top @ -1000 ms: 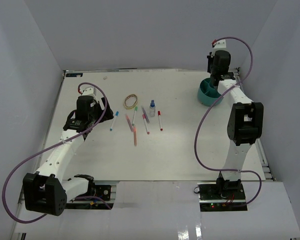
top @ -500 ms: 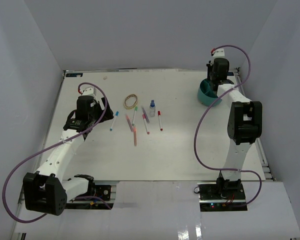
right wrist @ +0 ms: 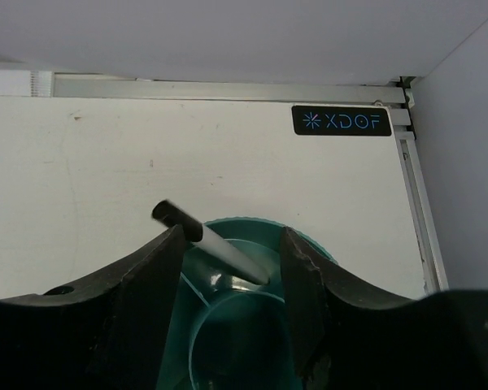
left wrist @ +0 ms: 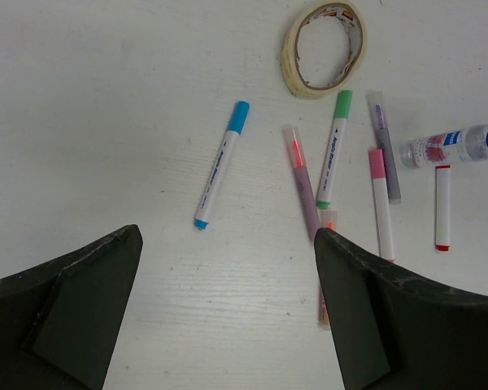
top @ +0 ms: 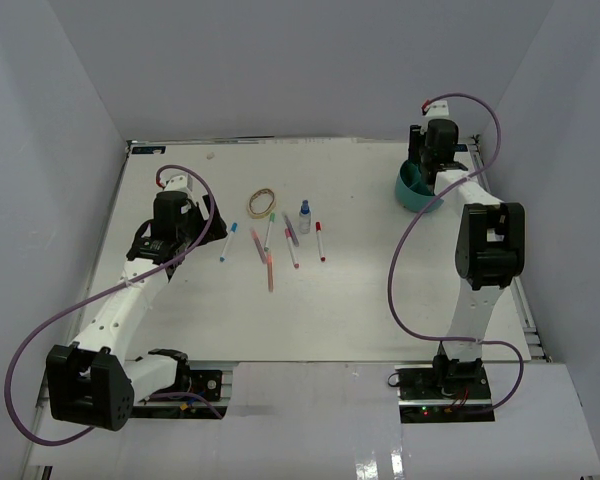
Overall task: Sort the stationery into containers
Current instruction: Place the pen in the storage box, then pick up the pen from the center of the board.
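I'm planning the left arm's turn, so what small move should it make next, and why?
Probably lower the left gripper onto the blue pen: its jaws stand open and empty near it, and that pen lies apart from the other pens.

Left tool (left wrist: 228, 236), right tool (right wrist: 230, 236), jaws apart.

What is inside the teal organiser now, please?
A white pen with a black cap leans inside the teal organiser. The fingers of the right hand hide its side compartments.

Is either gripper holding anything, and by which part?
Nothing looks held: the left gripper is open and empty; the right gripper is open, the black-capped pen leaning loose in the organiser.
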Controlling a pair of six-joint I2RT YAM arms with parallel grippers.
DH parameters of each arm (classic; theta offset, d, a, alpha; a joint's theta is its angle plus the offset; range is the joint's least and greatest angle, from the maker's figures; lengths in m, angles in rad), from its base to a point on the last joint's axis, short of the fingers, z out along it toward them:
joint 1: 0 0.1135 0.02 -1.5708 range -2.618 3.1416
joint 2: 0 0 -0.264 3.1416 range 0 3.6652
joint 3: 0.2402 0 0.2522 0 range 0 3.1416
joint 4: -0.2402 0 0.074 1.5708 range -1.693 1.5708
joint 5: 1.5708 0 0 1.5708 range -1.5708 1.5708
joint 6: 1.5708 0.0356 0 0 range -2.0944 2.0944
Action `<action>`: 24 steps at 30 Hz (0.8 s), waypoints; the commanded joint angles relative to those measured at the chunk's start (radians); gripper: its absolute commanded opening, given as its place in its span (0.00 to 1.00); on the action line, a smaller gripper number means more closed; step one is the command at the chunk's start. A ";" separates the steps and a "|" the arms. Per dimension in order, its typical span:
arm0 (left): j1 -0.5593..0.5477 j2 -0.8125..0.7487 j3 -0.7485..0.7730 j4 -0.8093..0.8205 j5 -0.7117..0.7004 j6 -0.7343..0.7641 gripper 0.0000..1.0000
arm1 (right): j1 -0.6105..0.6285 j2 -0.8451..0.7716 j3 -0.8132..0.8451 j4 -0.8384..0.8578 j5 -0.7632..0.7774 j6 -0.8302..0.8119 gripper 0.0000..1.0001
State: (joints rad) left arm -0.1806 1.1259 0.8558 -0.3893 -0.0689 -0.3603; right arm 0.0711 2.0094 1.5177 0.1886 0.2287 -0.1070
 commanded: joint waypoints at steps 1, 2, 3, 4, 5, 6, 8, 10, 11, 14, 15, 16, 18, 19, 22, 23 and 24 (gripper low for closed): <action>-0.002 -0.011 0.006 -0.002 -0.005 0.000 0.98 | -0.007 -0.066 -0.016 0.031 -0.008 0.015 0.57; -0.002 -0.012 0.005 -0.002 -0.003 0.000 0.98 | -0.007 -0.095 -0.020 0.020 -0.020 0.018 0.63; 0.000 -0.012 0.006 -0.003 -0.003 0.000 0.98 | -0.007 -0.113 -0.034 0.012 -0.023 0.021 0.66; 0.000 -0.012 0.005 -0.003 -0.002 -0.002 0.98 | -0.007 -0.133 -0.040 0.002 -0.029 0.032 0.69; 0.000 -0.011 0.005 -0.002 -0.002 -0.003 0.98 | -0.007 -0.183 -0.048 -0.018 -0.046 0.041 0.74; -0.002 -0.008 0.003 -0.002 -0.002 -0.005 0.98 | -0.005 -0.210 -0.068 -0.032 -0.055 0.049 0.76; -0.002 -0.002 0.005 -0.008 0.000 -0.009 0.98 | -0.005 -0.300 -0.091 -0.060 -0.093 0.076 0.83; -0.002 0.015 0.005 -0.020 -0.003 -0.020 0.98 | -0.004 -0.398 -0.137 -0.107 -0.118 0.099 0.91; -0.002 0.021 0.006 -0.025 -0.006 -0.025 0.98 | -0.004 -0.432 -0.155 -0.124 -0.127 0.124 0.92; -0.002 0.061 0.009 -0.049 -0.019 -0.045 0.98 | -0.002 -0.571 -0.238 -0.217 -0.176 0.173 0.98; 0.000 0.074 0.009 -0.060 -0.014 -0.049 0.98 | -0.004 -0.609 -0.299 -0.224 -0.193 0.188 0.98; 0.000 0.101 0.011 -0.063 -0.009 -0.052 0.98 | -0.002 -0.648 -0.338 -0.225 -0.212 0.207 0.98; 0.000 0.132 0.018 -0.068 -0.002 -0.055 0.98 | -0.002 -0.771 -0.425 -0.201 -0.268 0.266 1.00; -0.002 0.149 0.025 -0.069 0.000 -0.054 0.98 | -0.002 -0.816 -0.526 -0.160 -0.285 0.285 0.98; -0.002 0.218 0.052 -0.069 0.007 -0.045 0.98 | -0.002 -1.002 -0.701 -0.085 -0.351 0.351 0.98; -0.002 0.256 0.069 -0.069 0.017 -0.045 0.98 | -0.001 -1.030 -0.734 -0.075 -0.364 0.366 0.98; -0.003 0.276 0.080 -0.074 0.029 -0.045 0.98 | -0.001 -1.054 -0.764 -0.066 -0.377 0.394 0.98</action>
State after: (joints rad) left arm -0.1806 1.3666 0.8738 -0.4534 -0.0658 -0.4011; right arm 0.0715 1.0126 0.8284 0.0612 -0.0620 0.1848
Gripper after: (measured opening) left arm 0.979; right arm 0.983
